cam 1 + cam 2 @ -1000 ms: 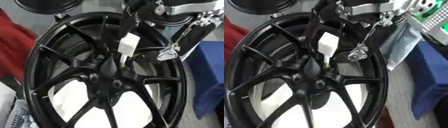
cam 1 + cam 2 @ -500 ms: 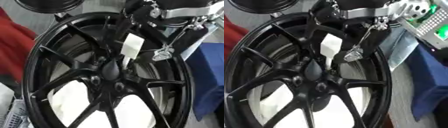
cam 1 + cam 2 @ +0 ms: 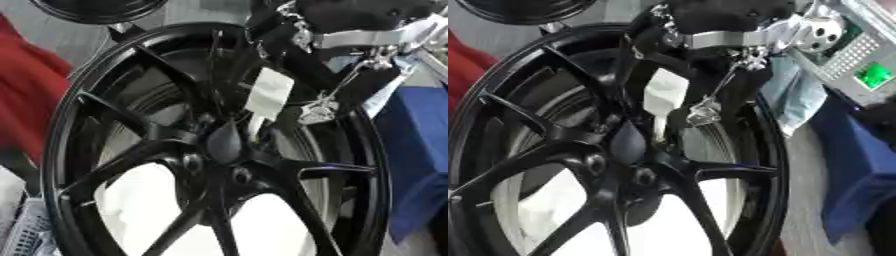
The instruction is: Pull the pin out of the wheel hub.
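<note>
The right robot hand (image 3: 289, 60) reaches down over the black wheel hub (image 3: 223, 145), fingers curled around the white pin (image 3: 267, 95) just above its centre.

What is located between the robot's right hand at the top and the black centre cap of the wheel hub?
Between the right hand and the black centre cap lies the white pin with a flat rectangular head; the left eye view shows it best.
</note>
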Available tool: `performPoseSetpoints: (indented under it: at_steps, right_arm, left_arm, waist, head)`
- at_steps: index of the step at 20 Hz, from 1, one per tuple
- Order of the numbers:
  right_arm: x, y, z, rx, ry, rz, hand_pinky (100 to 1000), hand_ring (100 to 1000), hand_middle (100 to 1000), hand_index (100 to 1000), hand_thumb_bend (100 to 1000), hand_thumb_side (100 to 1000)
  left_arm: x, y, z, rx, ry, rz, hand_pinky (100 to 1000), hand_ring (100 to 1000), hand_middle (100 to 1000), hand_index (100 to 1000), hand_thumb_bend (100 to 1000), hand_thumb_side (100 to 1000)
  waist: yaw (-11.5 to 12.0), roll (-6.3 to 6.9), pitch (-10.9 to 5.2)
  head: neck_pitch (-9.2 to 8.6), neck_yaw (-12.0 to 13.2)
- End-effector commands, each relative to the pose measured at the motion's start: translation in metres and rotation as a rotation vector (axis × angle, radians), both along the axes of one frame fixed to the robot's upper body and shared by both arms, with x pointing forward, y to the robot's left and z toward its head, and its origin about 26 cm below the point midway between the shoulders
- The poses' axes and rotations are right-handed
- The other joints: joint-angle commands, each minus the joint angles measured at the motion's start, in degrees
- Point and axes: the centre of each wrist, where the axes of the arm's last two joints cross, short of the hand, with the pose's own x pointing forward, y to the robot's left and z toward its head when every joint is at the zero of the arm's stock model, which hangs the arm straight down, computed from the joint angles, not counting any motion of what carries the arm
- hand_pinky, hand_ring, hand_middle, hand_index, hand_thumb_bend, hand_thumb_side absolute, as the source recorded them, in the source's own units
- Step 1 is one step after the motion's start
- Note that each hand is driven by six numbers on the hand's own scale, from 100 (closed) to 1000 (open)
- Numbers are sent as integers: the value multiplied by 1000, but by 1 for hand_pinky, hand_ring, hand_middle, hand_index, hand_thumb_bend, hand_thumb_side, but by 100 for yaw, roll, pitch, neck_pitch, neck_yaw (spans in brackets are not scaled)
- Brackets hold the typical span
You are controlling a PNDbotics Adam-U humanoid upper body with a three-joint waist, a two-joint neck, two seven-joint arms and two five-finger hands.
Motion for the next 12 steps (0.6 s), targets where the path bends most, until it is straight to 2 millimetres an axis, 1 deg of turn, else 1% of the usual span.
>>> performPoseSetpoints:
  at_steps: [1, 10, 12]
  right_arm:
    - [-2, -9, 9, -23, -45, -45, 867, 803, 726, 799, 419, 145]
    - [3, -18, 9, -33, -46, -75, 867, 807, 734, 802, 420, 172]
    - [4, -19, 9, -41, -46, -79, 868, 811, 742, 806, 422, 193]
  left_arm:
    - [-3, 4, 12, 28, -34, 12, 760, 610, 583, 721, 288, 689]
    - [-3, 4, 12, 28, -32, 12, 760, 610, 583, 721, 286, 690]
    - [-3, 4, 12, 28, -32, 12, 760, 610, 583, 721, 285, 691]
  waist:
    - [9, 34, -107]
    - [-1, 13, -110]
    - [2, 7, -108]
  head:
    - [-86, -35]
    - [-91, -43]
    - [-98, -49]
